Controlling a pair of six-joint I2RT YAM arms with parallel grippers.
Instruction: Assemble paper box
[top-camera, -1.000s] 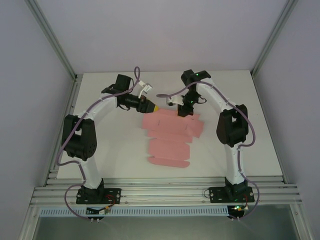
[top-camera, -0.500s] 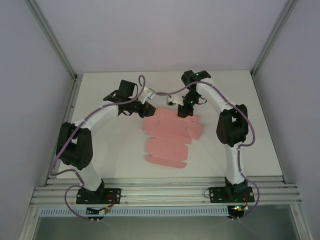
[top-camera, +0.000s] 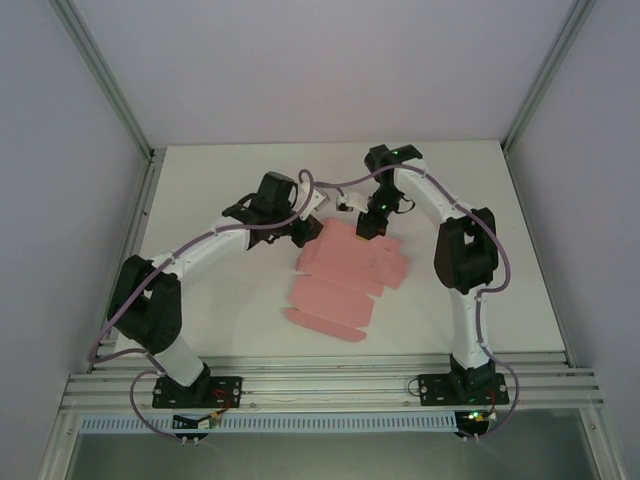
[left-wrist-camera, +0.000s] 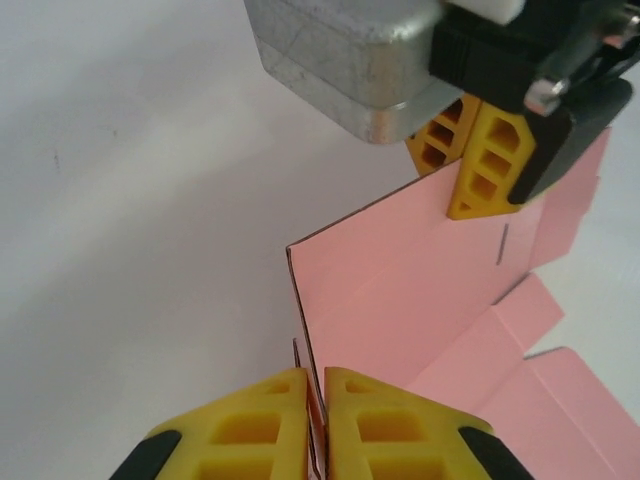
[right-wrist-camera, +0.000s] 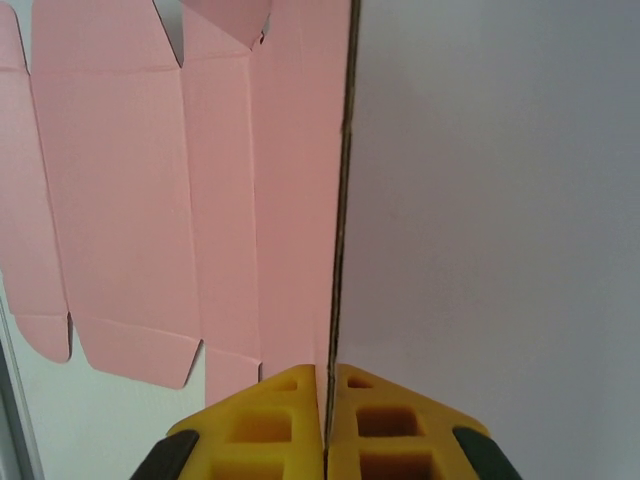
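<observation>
The paper box (top-camera: 345, 278) is lying as an unfolded pink die-cut sheet near the middle of the tabletop (top-camera: 200, 190), between the two arms and a little toward the near edge. Its far panel is being held up off the surface.

The left gripper (left-wrist-camera: 317, 415) is pinching that panel at its left corner, with its yellow fingers closed on the thin card edge. The right gripper (right-wrist-camera: 325, 425) is clamping the same panel's opposite end, jaws shut on the card, which is running edge-on straight away from its fingers.

The step in hand appears to be folding this panel up along its crease. To do it well:
- Both arms should be swinging together about the crease line, so that the panel is turning rather than twisting.
- The grippers should be neither pulling apart nor pushing together, since thin card buckles or tears easily.
- Any lift should be small, or the rest of the sheet will be dragged toward the far edge instead of creasing.

Several things are hard to make out:
- In the overhead view both sets of fingertips are hiding under the wrists and cables, so the panel's tilt cannot be judged there.
- The near flaps are cut off in the wrist views.
- Whether the sheet's middle is lying fully flat cannot be told.
</observation>
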